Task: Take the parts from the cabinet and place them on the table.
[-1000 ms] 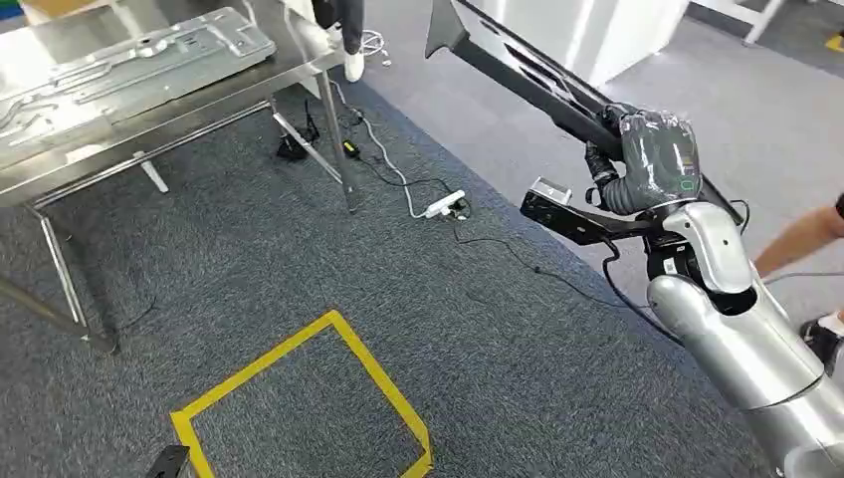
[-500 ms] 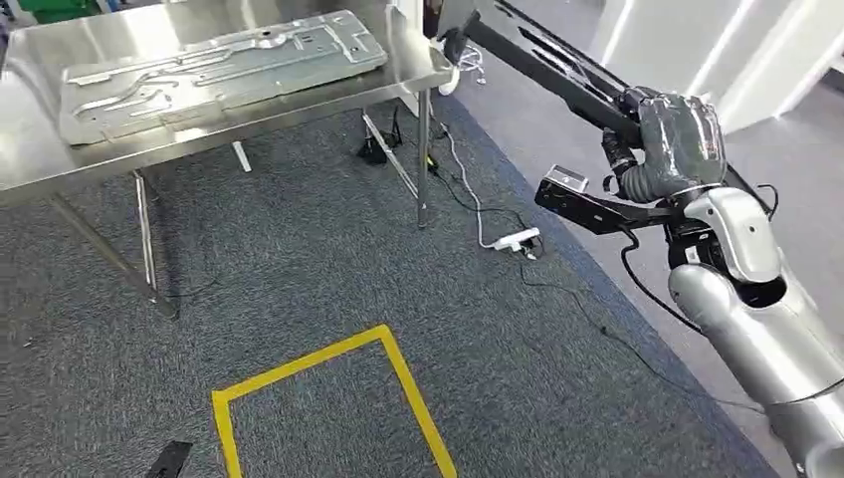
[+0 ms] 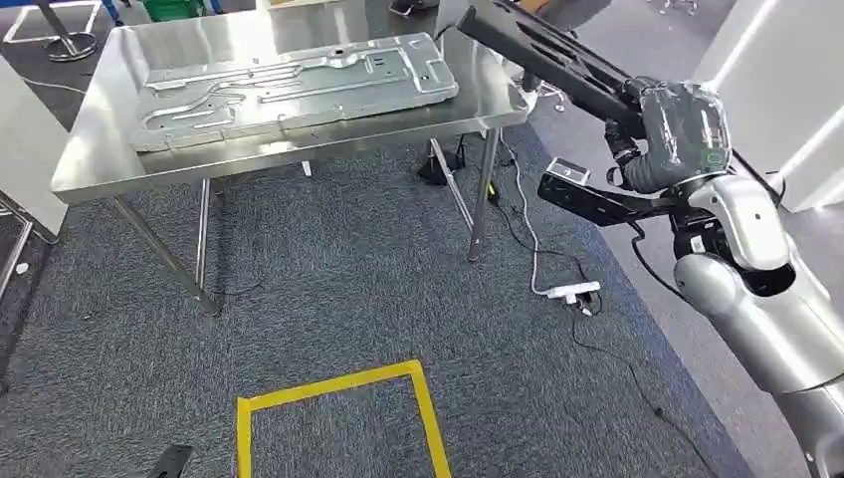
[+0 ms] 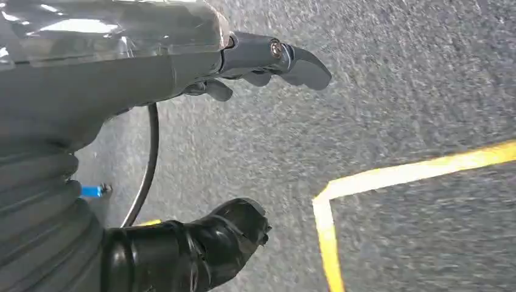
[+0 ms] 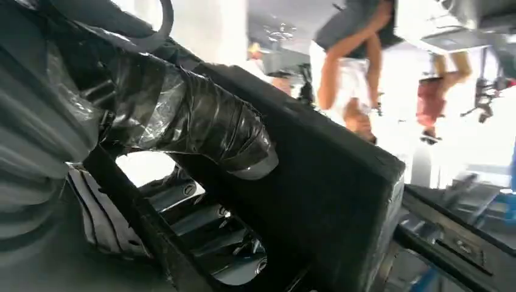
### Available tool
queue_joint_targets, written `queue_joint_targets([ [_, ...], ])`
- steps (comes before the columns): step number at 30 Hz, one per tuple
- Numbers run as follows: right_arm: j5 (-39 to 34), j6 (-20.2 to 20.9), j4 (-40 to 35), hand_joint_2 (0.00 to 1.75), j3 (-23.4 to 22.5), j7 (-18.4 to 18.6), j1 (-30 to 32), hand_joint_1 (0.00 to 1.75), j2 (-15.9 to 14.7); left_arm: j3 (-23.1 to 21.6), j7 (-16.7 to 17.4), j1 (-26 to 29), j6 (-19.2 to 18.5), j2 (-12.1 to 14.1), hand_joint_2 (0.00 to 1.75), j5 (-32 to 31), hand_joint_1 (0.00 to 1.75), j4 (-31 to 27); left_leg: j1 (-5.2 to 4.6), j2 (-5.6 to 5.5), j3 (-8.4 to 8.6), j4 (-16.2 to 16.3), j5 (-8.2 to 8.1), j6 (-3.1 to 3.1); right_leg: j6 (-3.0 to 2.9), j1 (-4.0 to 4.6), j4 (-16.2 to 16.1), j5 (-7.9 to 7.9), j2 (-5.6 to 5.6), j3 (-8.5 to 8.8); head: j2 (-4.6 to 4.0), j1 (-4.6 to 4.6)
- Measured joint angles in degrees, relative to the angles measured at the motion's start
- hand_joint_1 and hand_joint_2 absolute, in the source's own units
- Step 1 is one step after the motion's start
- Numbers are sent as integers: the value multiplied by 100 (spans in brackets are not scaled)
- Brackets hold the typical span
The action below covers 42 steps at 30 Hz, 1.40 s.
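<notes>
Nearest, the yellow tape square (image 3: pixel 338 418) on the grey carpet has slid down the head view: the robot has turned to face the stainless steel table (image 3: pixel 95 159). The left hand (image 4: pixel 182 121) hangs empty, fingers apart. The right hand (image 3: pixel 682 134) stays clamped on the long black slotted part (image 3: pixel 557 62), its far end now over the table's corner beside the flat silver stamped panel (image 3: pixel 289 85). Set-down looks close.

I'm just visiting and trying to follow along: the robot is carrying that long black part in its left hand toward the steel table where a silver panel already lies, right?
Not quite: the right hand grips the long black part, as the head view shows. The left hand hangs over the carpet holding nothing. The rest is right: a silver panel already lies on the steel table.
</notes>
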Motion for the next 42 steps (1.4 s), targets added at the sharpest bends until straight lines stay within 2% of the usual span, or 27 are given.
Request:
queue_joint_targets([
  [2, -13, 20, -13, 175, 7, 4, -41, 175, 2, 0, 9, -24, -2, -20, 175, 0, 0, 4, 3, -133, 132, 68, -159, 36, 94, 5, -60, -125, -95, 243, 0, 0],
  [3, -15, 20, -31, 175, 4, 7, -91, 175, 2, 0, 9, -52, -2, -18, 175, 0, 0, 2, 5, -211, 182, 56, -240, 60, 132, -13, 116, -12, -88, 182, -2, 24],
  [4, -17, 24, -40, 175, 4, 13, -158, 175, 4, 0, 9, -86, 2, 2, 175, -2, 0, 0, 11, -310, 300, 45, -291, 104, 180, -41, 567, 218, -81, -20, 0, 11],
  [6, -22, 37, -37, 175, 4, 11, -193, 175, -7, 0, 9, -115, 7, 15, 175, -2, 0, 0, 35, -419, 504, -35, -418, 178, 187, -79, 1592, 532, 374, -748, 0, 48],
  [8, -24, 70, -20, 175, 9, 11, -169, 175, -28, 0, 9, -130, 9, 15, 175, -4, 0, 0, 48, -597, 732, -63, -592, 189, 192, -94, 2025, 46, 492, -1301, -2, 50],
  [10, -24, 74, 20, 175, 20, 18, -158, 175, -31, 0, 13, -114, 9, 13, 175, -11, 0, 2, 47, -795, 995, -65, -790, 183, 219, -91, 1933, -638, 492, -1643, -2, 48],
  [11, -24, 74, 37, 175, 35, 17, -154, 175, -31, 0, 13, -101, 7, 6, 175, -15, 0, 2, 47, -910, 1152, -65, -907, 174, 216, -85, 1729, -844, 498, -1748, -2, 50],
  [12, -24, 76, 55, 175, 46, 17, -154, 175, -33, 0, 13, -95, 7, 4, 175, -15, 0, 2, 47, -1000, 1296, -65, -1011, 169, 204, -83, 1440, -786, 516, -1804, 0, 50],
  [13, -24, 78, 68, 175, 59, 15, -148, 175, -33, 0, 13, -94, 5, 4, 175, -17, 0, 2, 47, -1091, 1447, -69, -1122, 162, 187, -82, 1032, -402, 570, -1817, -2, 50],
  [15, -24, 87, 120, 175, 88, 11, -105, 175, -48, 0, 18, -104, 5, -2, 175, -20, 0, 9, 55, -1235, 1697, -62, -1315, 132, 145, -88, 164, 1306, 945, -1819, 0, 48],
  [17, -24, 116, 118, 175, 109, 15, -155, 175, -79, 2, 31, -127, -4, -2, 175, -22, 0, 9, 67, -1416, 1897, -242, -1611, 57, 66, -20, 214, 1224, 961, -1568, -2, 113],
  [18, -24, 116, 76, 175, 107, 15, -233, 175, -70, 2, 28, -117, -7, -2, 175, -24, 0, 7, 23, -1407, 1930, -36, -1348, 33, 12, -28, 146, 1139, 920, -1499, -2, 118],
  [19, -24, 120, 55, 175, 107, 24, -354, 175, -57, 2, 28, -142, -4, 19, 175, -33, 0, 4, 16, -1392, 1875, 132, -1278, 10, -28, -55, 137, 1116, 849, -1403, -2, 114],
  [21, -24, 129, 52, 175, 107, 28, -469, 175, -31, 2, 35, -198, 2, 33, 175, -46, 0, 2, 15, -747, 1523, 831, -1084, -25, -156, -60, 102, 1054, 660, -1217, -2, 72],
  [22, -24, 140, 63, 175, 107, 28, -464, 175, -33, 2, 35, -218, 7, 37, 175, -55, 0, 2, 31, -581, 1232, 1206, -1185, -61, -183, -52, 102, 982, 580, -1146, -2, 70],
  [24, -24, 173, 116, 175, 133, 31, -391, 175, -24, 2, 39, -199, 9, 33, 175, -57, 0, 2, 78, -528, 719, 1601, -1828, -148, -179, -64, 101, 825, 439, -1013, -2, 63],
  [26, -24, 175, 146, 175, 175, 26, -339, 175, -7, 2, 52, -143, 13, 28, 175, -59, 0, 2, 144, -502, 434, 1457, -2139, -207, -141, -89, 107, 685, 321, -883, -2, 63],
  [28, -24, 177, 175, 175, 190, 33, -322, 175, 18, 2, 52, -108, 15, 28, 175, -61, 0, 2, 183, -416, 448, 784, -1715, -273, -52, -130, 123, 563, 166, -720, -2, 66],
  [29, -24, 192, 192, 175, 192, 48, -320, 175, 24, 2, 52, -93, 15, 28, 175, -63, 0, 2, 188, -234, 503, 298, -1162, -284, -4, -148, 136, 459, 70, -618, -2, 61],
  [30, -22, 203, 219, 175, 192, 52, -306, 175, 31, 2, 52, -70, 15, 11, 175, -63, 0, 11, 182, 82, 509, 82, -453, -260, 43, -102, 153, 364, 18, -558, -2, 57],
  [32, -20, 227, 251, 175, 197, 61, -322, 175, 42, 4, 55, -79, 20, 13, 175, -63, 0, 11, 167, -92, 599, 78, -587, -172, 139, -57, 75, 283, -113, -404, -2, 94],
  [34, -17, 240, 253, 175, 197, 68, -378, 175, 72, 7, 68, -78, 30, 6, 175, -61, 0, 11, 206, -246, 653, 41, -615, -128, 232, -81, 234, 423, -133, -391, 0, 98],
  [35, -15, 282, 264, 175, 197, 72, -403, 175, 90, 7, 85, -99, 57, 11, 175, -52, 0, 11, 233, -305, 764, -32, -618, -112, 268, -128, 657, 631, -24, -663, 0, 96],
  [36, 0, 323, 308, 175, 199, 79, -402, 175, 94, 15, 107, -116, 74, 9, 175, -33, 0, 11, 232, -348, 837, -92, -632, -92, 267, -161, 1119, 834, 229, -975, -2, 118],
  [37, 0, 399, 362, 175, 210, 68, -414, 175, 92, 31, 107, -123, 74, 11, 175, -9, 0, 11, 227, -422, 924, -155, -666, -75, 266, -163, 1520, 835, 389, -1286, -2, 137],
  [40, -39, 507, 627, 175, 273, 26, -412, 175, 92, 57, 116, -120, 55, 11, 175, 0, 0, 11, 190, -632, 1259, -264, -850, -35, 219, -116, 1854, -37, 474, -1912, -2, 142],
  [42, -39, 518, 754, 175, 291, 15, -412, 175, 94, 77, 116, -113, 53, 9, 175, 0, 0, 11, 135, -744, 1478, -269, -1023, -18, 128, -56, 1503, -298, 485, -2041, -2, 144],
])
